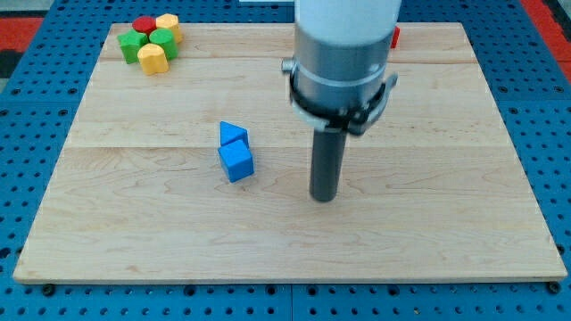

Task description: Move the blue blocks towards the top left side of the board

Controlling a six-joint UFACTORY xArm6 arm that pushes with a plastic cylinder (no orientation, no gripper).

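A blue cube point(236, 162) sits left of the board's middle, with a blue triangular block point(233, 134) touching it just above. My tip point(324, 198) rests on the wooden board point(428, 223), to the right of the blue cube and a little lower, about a block's width and a half apart from it. The rod rises into the grey arm body at the view's top.
A cluster at the board's top left holds a red block point(144, 23), two yellow blocks point(167, 23) point(153, 59) and two green blocks point(132, 45) point(161, 39). A red block point(394, 37) peeks out behind the arm at the top.
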